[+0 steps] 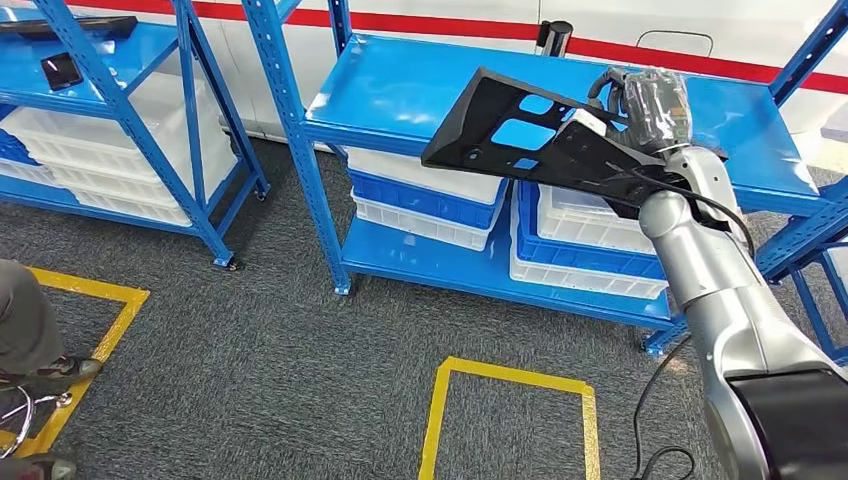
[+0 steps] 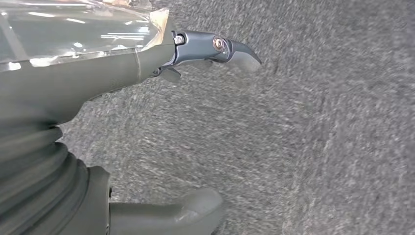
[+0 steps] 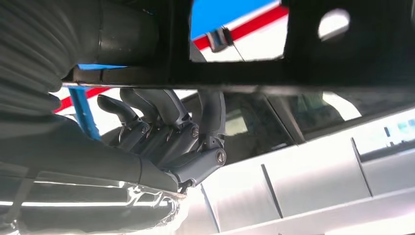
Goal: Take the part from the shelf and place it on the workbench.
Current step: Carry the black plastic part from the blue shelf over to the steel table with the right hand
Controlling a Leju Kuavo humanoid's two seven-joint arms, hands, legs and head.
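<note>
Bright, even overhead light in the head view, sharp throughout, with a soft sheen on the blue shelf (image 1: pixel 400 85). The left wrist view's carpet (image 2: pixel 318 147) smears with blur, and glare streaks the clear wrap. The right wrist view is backlit: the part (image 3: pixel 303 54) reads near-black against blown-out white.

part (image 1: pixel 520 135): 1 | shelves (image 1: pixel 420 95): 3 | yellow floor squares (image 1: pixel 510 410): 2

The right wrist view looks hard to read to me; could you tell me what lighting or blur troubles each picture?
Right wrist view: backlit, so the black part and the right hand go nearly to silhouette. Left wrist view: carpet streaked with blur, glare on the plastic wrap. Head view: sharp and evenly lit.
</note>
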